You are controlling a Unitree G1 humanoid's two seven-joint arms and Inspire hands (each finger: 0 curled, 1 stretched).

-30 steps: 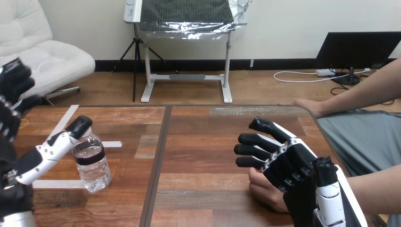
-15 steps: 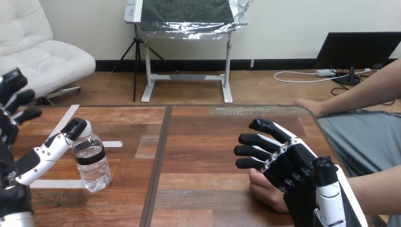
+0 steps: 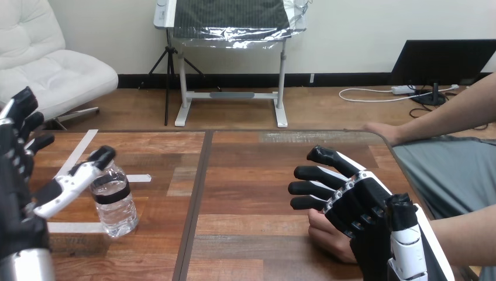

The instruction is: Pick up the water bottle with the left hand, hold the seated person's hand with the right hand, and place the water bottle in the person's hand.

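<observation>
Robot hands at a wooden table (image 3: 251, 175) with a water bottle (image 3: 114, 199) standing upright on it.
Just left of the bottle, the left hand (image 3: 20, 199) is raised, fingers straight and spread apart, with its thumb reaching to the bottle's cap; I cannot tell whether it touches. Well to the right of the bottle, the right hand (image 3: 358, 206) lies over the person's hand (image 3: 326, 235), its fingers stretched out and slightly apart, not wrapped round it.
</observation>
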